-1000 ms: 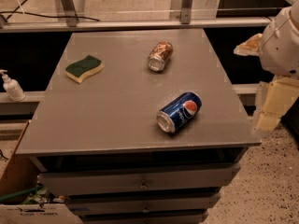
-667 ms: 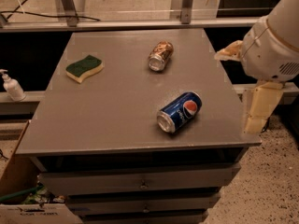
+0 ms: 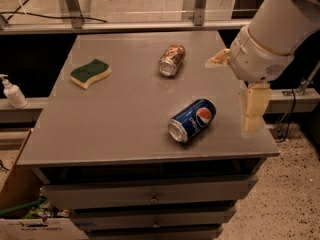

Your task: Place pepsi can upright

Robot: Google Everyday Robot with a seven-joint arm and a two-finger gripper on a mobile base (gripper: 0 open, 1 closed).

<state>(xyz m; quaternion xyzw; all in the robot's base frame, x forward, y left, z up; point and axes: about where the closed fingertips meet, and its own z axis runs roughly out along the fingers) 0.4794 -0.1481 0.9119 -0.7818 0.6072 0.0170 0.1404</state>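
Note:
The blue pepsi can (image 3: 192, 120) lies on its side on the grey table (image 3: 115, 119), near the front right, with its silver end facing the front left. My gripper (image 3: 231, 96) hangs over the table's right edge, just right of the can and above it. Its two tan fingers (image 3: 254, 109) are spread wide apart and hold nothing. The white arm fills the upper right of the view.
A brown-gold patterned can (image 3: 172, 60) lies on its side at the table's back middle. A green and yellow sponge (image 3: 90, 73) sits at the back left. A soap bottle (image 3: 12, 93) stands on a ledge to the left. Drawers (image 3: 150, 196) are below the tabletop.
The arm and gripper have moved left, from beyond the table's right edge to over it, closer to the pepsi can. The cans and sponge have not moved.

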